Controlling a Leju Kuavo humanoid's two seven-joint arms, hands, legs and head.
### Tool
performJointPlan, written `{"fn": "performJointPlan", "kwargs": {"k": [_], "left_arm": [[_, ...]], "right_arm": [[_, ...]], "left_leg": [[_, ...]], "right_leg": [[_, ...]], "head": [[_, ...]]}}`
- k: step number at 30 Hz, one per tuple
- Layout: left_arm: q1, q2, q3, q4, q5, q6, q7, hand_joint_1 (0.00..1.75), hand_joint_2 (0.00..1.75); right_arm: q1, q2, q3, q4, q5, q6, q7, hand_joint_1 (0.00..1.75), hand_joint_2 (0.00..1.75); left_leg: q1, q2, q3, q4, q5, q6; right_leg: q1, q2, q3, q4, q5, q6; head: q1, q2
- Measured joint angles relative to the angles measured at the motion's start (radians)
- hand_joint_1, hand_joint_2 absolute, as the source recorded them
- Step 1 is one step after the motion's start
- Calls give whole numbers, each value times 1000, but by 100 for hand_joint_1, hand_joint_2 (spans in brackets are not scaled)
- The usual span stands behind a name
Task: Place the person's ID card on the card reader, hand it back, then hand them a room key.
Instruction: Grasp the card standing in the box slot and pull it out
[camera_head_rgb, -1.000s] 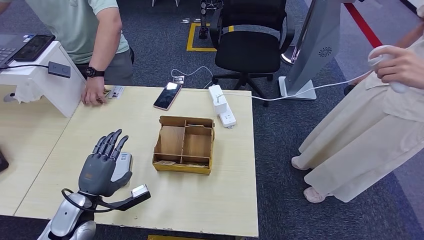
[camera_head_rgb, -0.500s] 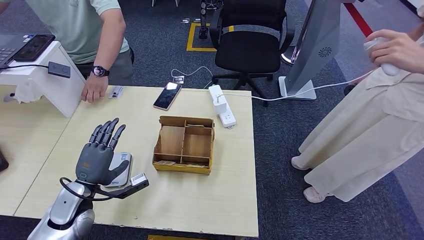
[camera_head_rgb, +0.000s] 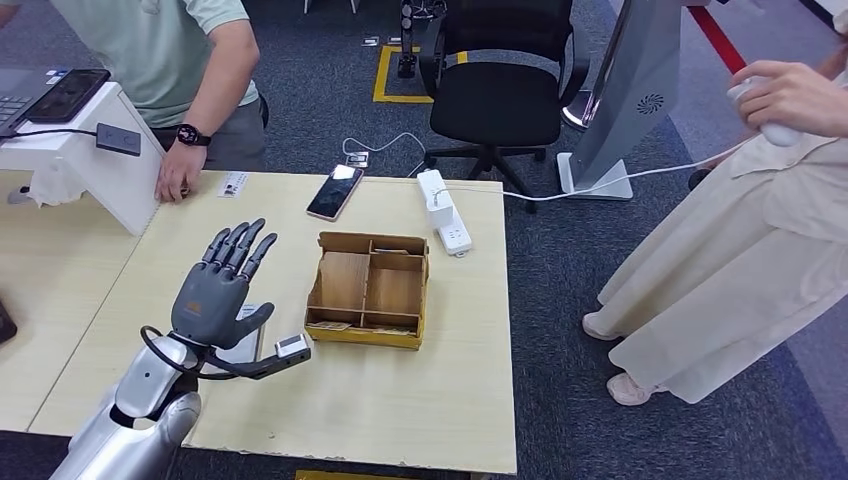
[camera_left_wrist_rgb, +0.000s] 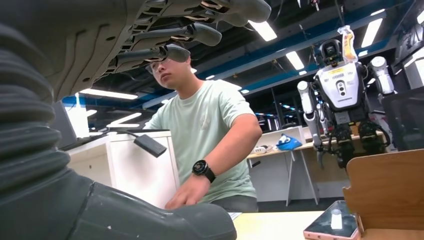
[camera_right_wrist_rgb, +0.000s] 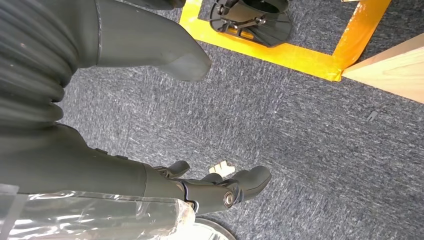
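Head view: showing left hand (camera_head_rgb: 215, 292) hovering over the table (camera_head_rgb: 400, 400), fingers spread, holding nothing, palm down above the card reader (camera_head_rgb: 243, 345), which is lying flat, mostly hidden under the hand. Sitting just right of the hand: wooden organizer box (camera_head_rgb: 368, 290), split into several compartments; thin flat items lying in the front slots, maybe cards, too small to confirm; larger compartments looking bare. Lying at the far table edge: ID card (camera_head_rgb: 233, 184), just beside the person's hand (camera_head_rgb: 176, 180), which is resting on the table near the white stand (camera_head_rgb: 95, 160). Lying farther right along the same edge: phone (camera_head_rgb: 335, 191) and power strip (camera_head_rgb: 444, 212), cable trailing off the table. Leaving open tabletop between the left hand and the ID card, also along the near edge right of the reader. Standing off the table's right edge: second person (camera_head_rgb: 740, 250), well apart. Black chair (camera_head_rgb: 500, 90) standing beyond the far edge.

Left wrist view: looking past extended fingers (camera_left_wrist_rgb: 195, 32) toward the person leaning at the table, phone (camera_left_wrist_rgb: 334, 225) near the box wall (camera_left_wrist_rgb: 390, 190).

Right wrist view: right hand (camera_right_wrist_rgb: 215, 187) hanging over carpet (camera_right_wrist_rgb: 310, 140), fingers extended, gripping nothing.
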Motion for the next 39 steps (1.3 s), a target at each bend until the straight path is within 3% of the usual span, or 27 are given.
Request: {"fn": "performJointPlan", "kwargs": {"k": [6, 11, 17, 27, 33, 39], "left_arm": [[-14, 2, -13, 11, 7, -10, -5, 0, 175], [-25, 25, -34, 15, 52, -75, -19, 0, 175], [-37, 83, -62, 15, 133, -190, -34, 0, 175], [-41, 219, -74, -3, 251, -329, -51, 0, 175], [-38, 278, -82, -31, 284, -368, -47, 0, 175], [-26, 300, -88, -56, 302, -370, -46, 0, 175]], "right_arm": [[0, 0, 2, 0, 0, 0, 0, 0, 175], [0, 0, 5, 0, 0, 0, 2, 0, 175], [-1, -2, 15, 0, -5, 6, 3, 0, 175], [-2, -5, 23, 0, -17, 10, 3, 0, 175], [-2, -6, 25, 0, -19, 10, 2, 0, 175], [-2, -6, 26, 0, -20, 9, 2, 0, 175]], "left_leg": [[0, 0, 0, 0, 0, 0], [0, 0, 0, 0, 0, 0], [0, 0, 0, 0, 0, 0], [1, 0, 0, 0, 0, 0], [1, 0, 0, 0, 0, 0], [1, 0, 0, 0, 0, 0]], "right_leg": [[0, 0, 0, 0, 0, 0], [0, 0, 0, 0, 0, 0], [0, 0, 0, 0, 0, 0], [1, 1, 0, 0, 0, 0], [1, 1, 0, 0, 0, 0], [1, 0, 0, 0, 0, 0]], "head": [[0, 0], [0, 0], [0, 0], [0, 0], [0, 0], [0, 0]]}}
